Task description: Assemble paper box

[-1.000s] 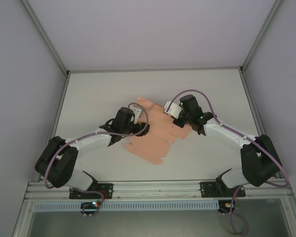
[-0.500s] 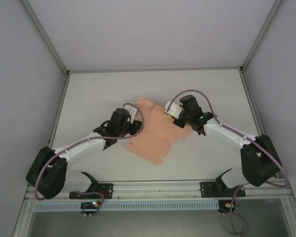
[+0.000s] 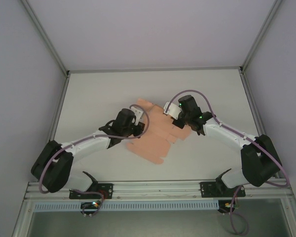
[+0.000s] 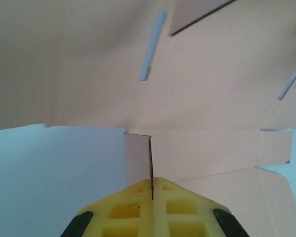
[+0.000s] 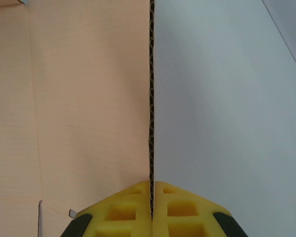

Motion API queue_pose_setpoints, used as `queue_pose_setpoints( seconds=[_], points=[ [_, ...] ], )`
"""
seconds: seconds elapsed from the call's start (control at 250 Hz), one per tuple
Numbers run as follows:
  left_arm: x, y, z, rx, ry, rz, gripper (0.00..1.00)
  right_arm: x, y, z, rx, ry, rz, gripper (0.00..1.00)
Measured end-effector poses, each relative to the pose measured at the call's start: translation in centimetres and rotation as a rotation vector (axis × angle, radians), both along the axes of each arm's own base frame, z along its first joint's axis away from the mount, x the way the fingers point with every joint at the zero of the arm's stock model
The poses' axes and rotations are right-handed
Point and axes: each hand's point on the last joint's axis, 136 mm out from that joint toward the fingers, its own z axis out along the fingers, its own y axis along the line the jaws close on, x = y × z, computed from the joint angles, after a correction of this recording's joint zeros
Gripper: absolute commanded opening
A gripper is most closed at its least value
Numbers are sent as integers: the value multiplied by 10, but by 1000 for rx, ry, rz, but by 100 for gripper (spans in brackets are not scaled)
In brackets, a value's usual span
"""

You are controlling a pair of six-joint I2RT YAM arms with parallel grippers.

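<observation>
Top external view shows me the paper box [image 3: 155,140] lying as a flat sheet mid-table between both arms, the left gripper [image 3: 137,130] clenched on its left-edge flap and the right gripper [image 3: 177,123] on its right edge, equally near.

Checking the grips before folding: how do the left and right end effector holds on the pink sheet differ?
The left end effector pinches a short tab at the sheet's left side; the right end effector pinches a long edge at its right. Both are shut on it, seen edge-on.
</observation>
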Motion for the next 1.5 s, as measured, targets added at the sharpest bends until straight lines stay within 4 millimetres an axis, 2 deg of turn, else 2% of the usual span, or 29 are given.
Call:
queue_pose_setpoints(
  seconds=[0.12, 0.168, 0.232, 0.284, 0.335, 0.387, 0.495, 0.599, 0.635, 0.675, 0.787, 0.918, 1.022, 1.098, 1.19, 1.25, 1.434, 1.501],
  points=[
    [2, -12, -12, 9, 25, -24, 8, -2, 4, 0, -7, -2, 7, 0],
    [3, -15, -19, 14, 38, -29, 13, -4, 6, 0, -9, 0, 12, 0],
    [5, -21, -26, 7, 54, -41, 15, -5, 8, -1, -11, 0, 17, 0],
    [5, -25, -31, -1, 68, -50, 22, -6, 8, -1, -15, 3, 19, 0],
    [6, -29, -34, -14, 78, -57, 34, -7, 8, -2, -17, 3, 19, 0],
    [6, -34, -36, -35, 89, -62, 40, -7, 8, -1, -16, 3, 19, 0],
    [6, -41, -36, -78, 104, -78, 51, -7, 9, -1, -16, 2, 19, 0],
    [8, -43, -32, -139, 116, -85, 55, -6, 7, -1, -22, -1, 14, 0],
    [8, -42, -32, -158, 123, -81, 58, -5, 7, -2, -25, -3, 11, 0],
    [8, -39, -30, -173, 126, -81, 67, -5, 7, -2, -28, -6, 10, 0],
    [0, -26, -18, -206, 120, -64, 69, -1, 6, -6, -54, -15, 0, 0],
    [-12, -4, 6, -209, 83, -23, 62, 5, 0, -19, -114, -6, -17, 0],
    [-22, 14, 10, -200, 79, 28, 41, 10, -3, -23, -145, -10, -32, 0],
    [-32, 26, -4, -184, 111, 58, 30, 12, -3, -23, -155, -24, -36, 0],
    [-49, 38, -37, -138, 200, 88, 23, 17, 3, -18, -165, -68, -33, 0],
    [-57, 43, -53, -106, 251, 101, 21, 21, 8, -16, -183, -107, -29, 0],
    [-58, 44, -68, -80, 286, 135, 6, 26, 20, -10, -273, -240, -5, 0],
    [-56, 45, -74, -86, 296, 159, 3, 26, 20, -10, -313, -286, 4, 0]
  ],
)
